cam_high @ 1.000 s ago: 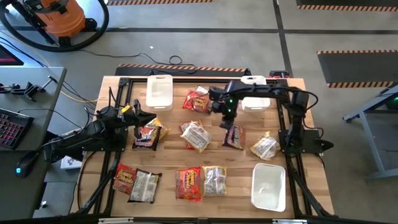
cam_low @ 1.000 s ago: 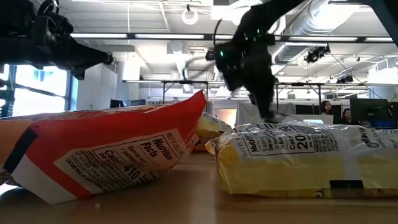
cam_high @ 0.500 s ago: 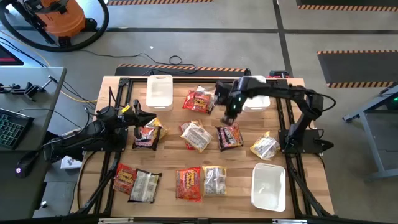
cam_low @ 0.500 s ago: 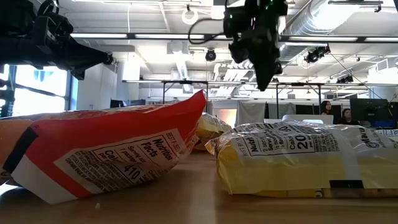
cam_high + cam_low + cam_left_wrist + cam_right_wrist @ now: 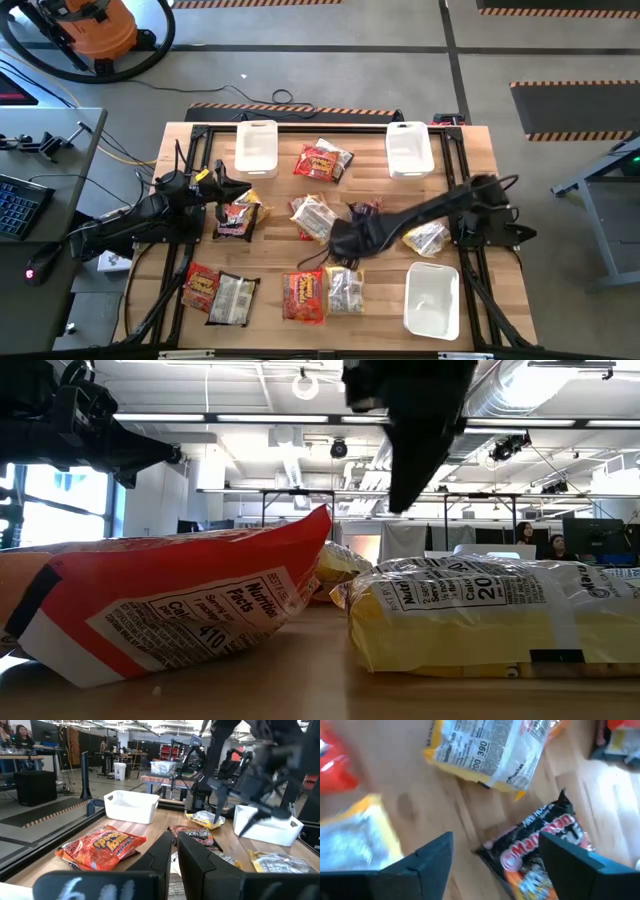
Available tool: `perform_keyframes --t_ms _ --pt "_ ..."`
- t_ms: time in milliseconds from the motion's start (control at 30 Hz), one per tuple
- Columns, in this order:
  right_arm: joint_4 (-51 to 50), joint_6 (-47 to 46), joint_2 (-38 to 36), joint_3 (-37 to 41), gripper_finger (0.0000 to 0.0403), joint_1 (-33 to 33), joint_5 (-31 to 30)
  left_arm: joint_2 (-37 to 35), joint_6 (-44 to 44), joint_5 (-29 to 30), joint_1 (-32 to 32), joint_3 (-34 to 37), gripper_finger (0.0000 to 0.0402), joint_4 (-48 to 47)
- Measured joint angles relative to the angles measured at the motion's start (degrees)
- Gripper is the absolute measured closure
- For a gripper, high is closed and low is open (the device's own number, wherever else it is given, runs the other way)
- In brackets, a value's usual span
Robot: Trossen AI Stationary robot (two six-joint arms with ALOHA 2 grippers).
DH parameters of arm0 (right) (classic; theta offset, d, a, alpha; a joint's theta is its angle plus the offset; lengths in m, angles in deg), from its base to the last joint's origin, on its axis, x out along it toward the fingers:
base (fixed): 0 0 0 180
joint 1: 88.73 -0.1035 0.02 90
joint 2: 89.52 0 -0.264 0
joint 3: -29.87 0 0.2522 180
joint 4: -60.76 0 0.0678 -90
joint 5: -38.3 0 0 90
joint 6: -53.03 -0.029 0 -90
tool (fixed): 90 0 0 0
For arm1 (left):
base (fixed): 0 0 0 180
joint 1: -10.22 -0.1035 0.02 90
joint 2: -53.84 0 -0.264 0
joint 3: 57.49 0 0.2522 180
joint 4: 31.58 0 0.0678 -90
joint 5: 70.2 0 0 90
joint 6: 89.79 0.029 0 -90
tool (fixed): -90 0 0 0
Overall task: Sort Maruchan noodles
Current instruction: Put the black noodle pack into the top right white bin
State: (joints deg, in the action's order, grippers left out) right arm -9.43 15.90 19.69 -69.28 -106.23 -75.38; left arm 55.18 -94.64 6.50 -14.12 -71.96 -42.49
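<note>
Several Maruchan noodle packets lie flat on the wooden table: a red one (image 5: 322, 160), a yellow-white one (image 5: 314, 217), dark ones (image 5: 365, 212) (image 5: 238, 218), and more along the near edge (image 5: 304, 295). My right gripper (image 5: 338, 245) hangs open over the table's middle. In its wrist view the fingers (image 5: 495, 865) stand on either side of a dark packet (image 5: 540, 847) below, touching nothing. My left gripper (image 5: 172, 855) is shut and holds nothing, above the left-hand dark packet.
Two white bins (image 5: 256, 148) (image 5: 409, 148) stand at the far edge. A third bin (image 5: 432, 298) stands at the near right. In the low view, a red packet (image 5: 180, 610) and a yellow packet (image 5: 480, 610) fill the foreground. A black frame (image 5: 190, 180) borders the table.
My right gripper was over the table's far middle. It has then swung toward the near edge and a little left, and now hangs over the centre. The dark packet beneath it stays lying on the table.
</note>
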Motion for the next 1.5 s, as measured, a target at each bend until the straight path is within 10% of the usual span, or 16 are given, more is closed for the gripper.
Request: perform_keyframes --t_ms 667,1133,1500 --pt "-26.3 -33.8 26.4 -15.6 0.0125 3.2 -3.4 0.0 0.0 0.0 0.0 0.0 0.0378 0.0" --pt "-32.7 -29.8 27.7 -17.1 0.0388 5.5 1.2 0.0 0.0 0.0 0.0 0.0 0.0378 0.0" --pt "-28.9 -20.8 17.7 -18.7 0.0402 7.0 0.2 0.0 0.0 0.0 0.0 0.0 0.0378 0.0"
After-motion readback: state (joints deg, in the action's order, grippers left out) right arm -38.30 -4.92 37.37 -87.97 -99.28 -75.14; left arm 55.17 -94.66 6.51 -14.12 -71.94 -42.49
